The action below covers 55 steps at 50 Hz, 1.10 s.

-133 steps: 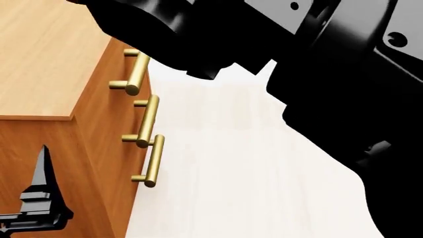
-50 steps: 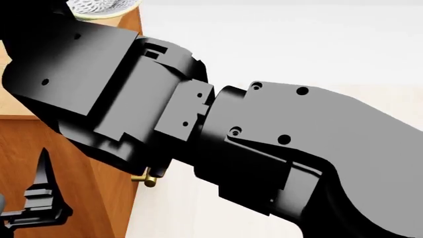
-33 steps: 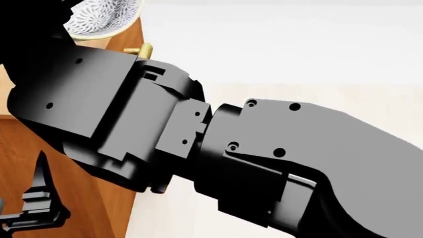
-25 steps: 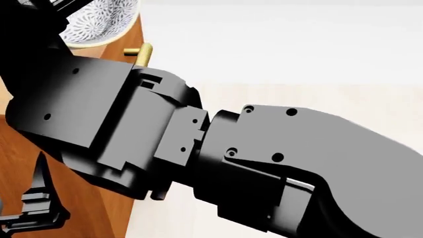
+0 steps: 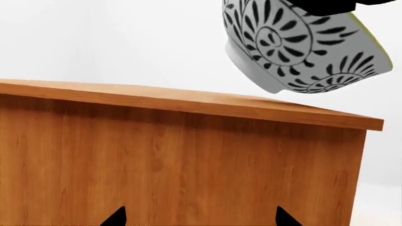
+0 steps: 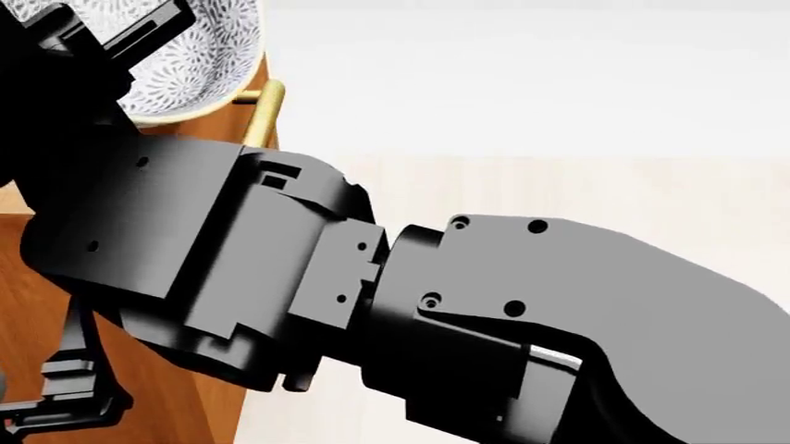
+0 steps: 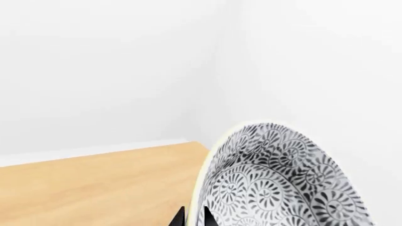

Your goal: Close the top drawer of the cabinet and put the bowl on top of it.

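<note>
So the right gripper's fingers (image 7: 195, 217) were pinched nearly shut on the rim of the bowl (image 7: 283, 179), one tip inside and one outside as far as the right wrist view showed. The bowl hung tilted in the air above the cabinet (image 5: 182, 155), clear of the top, near one corner going by the left wrist view.

In the head view most of the frame was just the right arm, with the bowl (image 6: 185, 55) peeking out at the upper left, and a brass handle (image 6: 262, 113) just beside it. I'd guess that was the top drawer's handle, but the drawer front was hidden, so I couldn't tell if it was fully closed.

The left gripper (image 6: 77, 384) sat low by the cabinet's side holding nothing; only the two finger tips (image 5: 116, 217) showed, standing well apart.

What could go wrong, in my opinion: a rim pinch on a tilted bowl is shaky, so it could swivel or slip out. And it was close to the edge, so letting go there, still tilted, might roll it off onto the floor.
</note>
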Motion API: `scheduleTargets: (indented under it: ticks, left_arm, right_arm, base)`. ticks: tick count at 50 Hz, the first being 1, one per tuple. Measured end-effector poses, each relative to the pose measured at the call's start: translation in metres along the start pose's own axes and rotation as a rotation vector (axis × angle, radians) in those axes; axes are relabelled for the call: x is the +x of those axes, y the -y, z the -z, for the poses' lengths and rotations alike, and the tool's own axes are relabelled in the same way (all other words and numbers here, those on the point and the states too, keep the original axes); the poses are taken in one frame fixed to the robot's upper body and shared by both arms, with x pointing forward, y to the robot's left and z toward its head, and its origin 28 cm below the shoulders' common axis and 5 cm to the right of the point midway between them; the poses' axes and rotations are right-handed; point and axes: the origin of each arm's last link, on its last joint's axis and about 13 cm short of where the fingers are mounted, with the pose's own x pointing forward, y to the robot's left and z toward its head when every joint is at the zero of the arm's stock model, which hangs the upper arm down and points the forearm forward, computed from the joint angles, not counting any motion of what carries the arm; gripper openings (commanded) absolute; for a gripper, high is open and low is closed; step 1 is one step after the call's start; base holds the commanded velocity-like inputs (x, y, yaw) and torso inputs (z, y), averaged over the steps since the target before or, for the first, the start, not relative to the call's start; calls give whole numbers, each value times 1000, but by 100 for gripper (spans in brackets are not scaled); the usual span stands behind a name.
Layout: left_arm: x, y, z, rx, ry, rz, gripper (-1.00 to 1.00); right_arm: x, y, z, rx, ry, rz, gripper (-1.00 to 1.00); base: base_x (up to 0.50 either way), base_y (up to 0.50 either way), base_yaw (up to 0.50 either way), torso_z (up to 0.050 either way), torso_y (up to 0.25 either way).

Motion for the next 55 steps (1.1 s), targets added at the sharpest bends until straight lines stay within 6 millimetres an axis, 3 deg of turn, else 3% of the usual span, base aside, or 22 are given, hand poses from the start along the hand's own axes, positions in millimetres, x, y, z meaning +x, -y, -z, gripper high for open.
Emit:
scheduleTargets:
  ticks: [35,36,43,55]
  left_arm:
    - [2,-1,0,-17,3,-13,100]
    - [2,-1,0,-17,3,-14,100]
    - [1,-1,0,-17,3,-16,100]
    - [-1,0,-3,-18,9,-8,100]
  right_arm:
    - [-10,-7,-8,-100,-67,-40,-100]
    - [-11,-8,-8,-101,-66,-43,100]
    - [-10,-5,-18,-119,-30,-37,100]
    - [-4,21,-60,-180,50,81,100]
  base:
    - [0,0,0,0,0]
    - [0,0,0,0,0]
    - [0,0,0,0,0]
    - [0,0,0,0,0]
